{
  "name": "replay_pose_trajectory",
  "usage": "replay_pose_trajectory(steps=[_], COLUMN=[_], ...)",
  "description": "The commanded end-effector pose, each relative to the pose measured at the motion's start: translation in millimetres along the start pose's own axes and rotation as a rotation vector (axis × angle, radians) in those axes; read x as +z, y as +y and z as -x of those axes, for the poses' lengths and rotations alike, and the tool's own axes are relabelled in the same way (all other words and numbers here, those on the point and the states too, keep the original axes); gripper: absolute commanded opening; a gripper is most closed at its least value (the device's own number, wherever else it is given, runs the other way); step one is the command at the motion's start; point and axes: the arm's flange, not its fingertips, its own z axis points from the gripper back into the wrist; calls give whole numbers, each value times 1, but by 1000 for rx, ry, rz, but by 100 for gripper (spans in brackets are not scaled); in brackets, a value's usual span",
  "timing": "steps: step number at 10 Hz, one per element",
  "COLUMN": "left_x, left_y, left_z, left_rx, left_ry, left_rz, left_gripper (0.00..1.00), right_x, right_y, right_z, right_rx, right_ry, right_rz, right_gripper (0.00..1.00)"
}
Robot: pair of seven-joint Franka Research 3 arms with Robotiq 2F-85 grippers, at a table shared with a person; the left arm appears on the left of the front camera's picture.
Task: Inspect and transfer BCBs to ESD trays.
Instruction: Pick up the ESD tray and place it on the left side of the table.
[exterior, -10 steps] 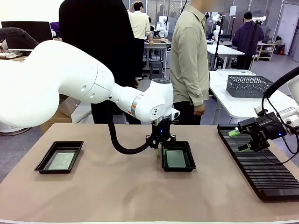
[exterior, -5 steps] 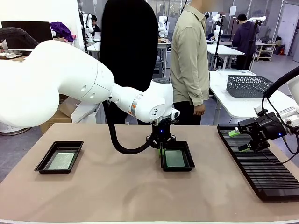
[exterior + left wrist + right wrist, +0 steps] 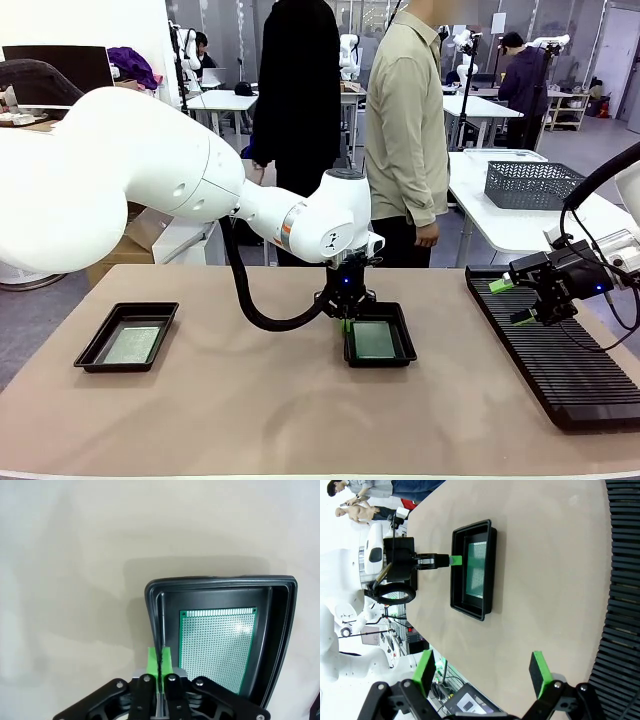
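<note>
Front view: the left gripper (image 3: 347, 322) has closed, fingers pinching the middle tray (image 3: 380, 343) rim at nine o'clock; it slid slightly.

Left wrist view: the board (image 3: 218, 647) lies inside.

Right wrist view: right gripper (image 3: 482, 670) fingers spread, empty.

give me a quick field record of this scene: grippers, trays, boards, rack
left gripper: shut on the rim of the middle tray
right gripper: open, holding nothing, above the rack
middle tray: holds one green board, lying flat
left tray: holds one board, lying flat
rack: black, ribbed, at the table's right end
</note>
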Motion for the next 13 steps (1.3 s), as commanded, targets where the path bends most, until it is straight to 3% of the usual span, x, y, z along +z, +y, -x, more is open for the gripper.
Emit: replay_pose_trajectory(steps=[1, 13], left_x=[-4, 0], left_y=[5, 0], left_z=[1, 0], left_rx=[-20, 0], left_ry=[7, 0], left_rz=[31, 1], left_gripper=[0, 0], right_x=[0, 0], right_y=[2, 2], right_z=[0, 0], right_rx=[-19, -19], right_ry=[-13, -13], right_rz=[12, 12], right_gripper=[100, 100])
